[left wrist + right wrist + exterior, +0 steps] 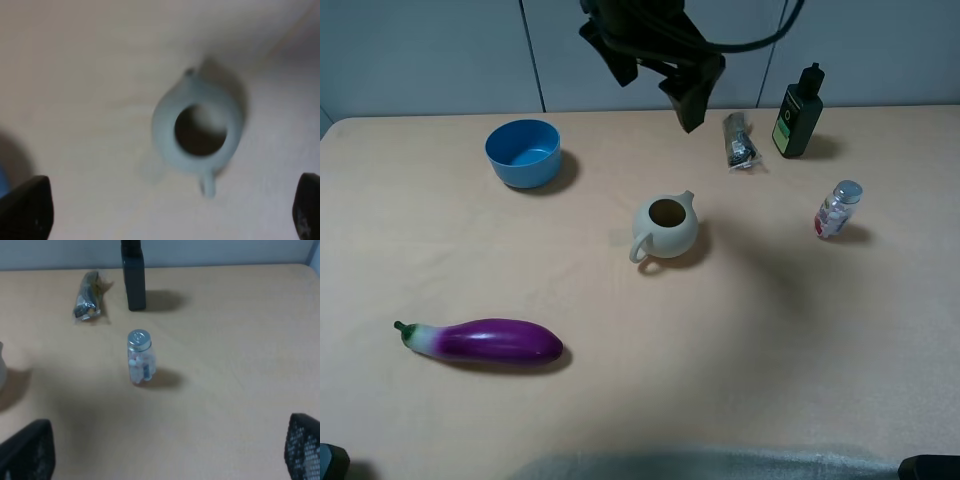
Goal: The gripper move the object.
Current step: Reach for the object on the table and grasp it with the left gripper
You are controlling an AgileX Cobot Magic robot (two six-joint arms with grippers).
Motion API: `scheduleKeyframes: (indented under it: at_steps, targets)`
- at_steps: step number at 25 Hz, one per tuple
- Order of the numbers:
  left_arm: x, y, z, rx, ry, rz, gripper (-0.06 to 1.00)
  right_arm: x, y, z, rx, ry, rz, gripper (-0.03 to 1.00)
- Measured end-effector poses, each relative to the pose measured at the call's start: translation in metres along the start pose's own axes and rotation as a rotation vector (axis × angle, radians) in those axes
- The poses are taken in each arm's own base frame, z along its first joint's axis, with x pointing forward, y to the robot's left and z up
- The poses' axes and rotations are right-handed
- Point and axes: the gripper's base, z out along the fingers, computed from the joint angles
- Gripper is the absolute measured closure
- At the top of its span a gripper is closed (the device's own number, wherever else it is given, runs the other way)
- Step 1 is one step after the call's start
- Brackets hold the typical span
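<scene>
The object, a small clear bottle [837, 209] with a silver cap and red-white contents, stands upright on the table's right side. The right wrist view shows the bottle [140, 357] well ahead of my right gripper [165, 455], whose dark fingertips [27, 452] sit far apart with nothing between them. My left gripper [655, 85] hangs high over the table's middle, far from the bottle. It is open in the left wrist view [165, 212], looking straight down on the pale teapot [197, 131].
A cream teapot [665, 227] stands mid-table. A blue bowl [524, 152] is at the back left and a purple eggplant [490, 341] at the front left. Behind the small bottle stand a dark green bottle [798, 113] and a crumpled dark packet [740, 141].
</scene>
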Motion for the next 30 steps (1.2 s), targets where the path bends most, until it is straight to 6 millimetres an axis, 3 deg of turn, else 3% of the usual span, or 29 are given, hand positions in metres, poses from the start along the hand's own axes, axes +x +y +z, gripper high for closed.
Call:
scheduleKeyframes:
  at_steps: [14,30]
  targets:
    - [-0.039,-0.059,0.071,0.106,-0.122,0.158,0.0,0.0,0.0,0.0,0.0,-0.001,0.0,0.28]
    - [-0.047,-0.113,0.128,0.142,-0.274,0.238,0.01,0.0,0.0,0.0,-0.002,-0.001,0.002,0.28]
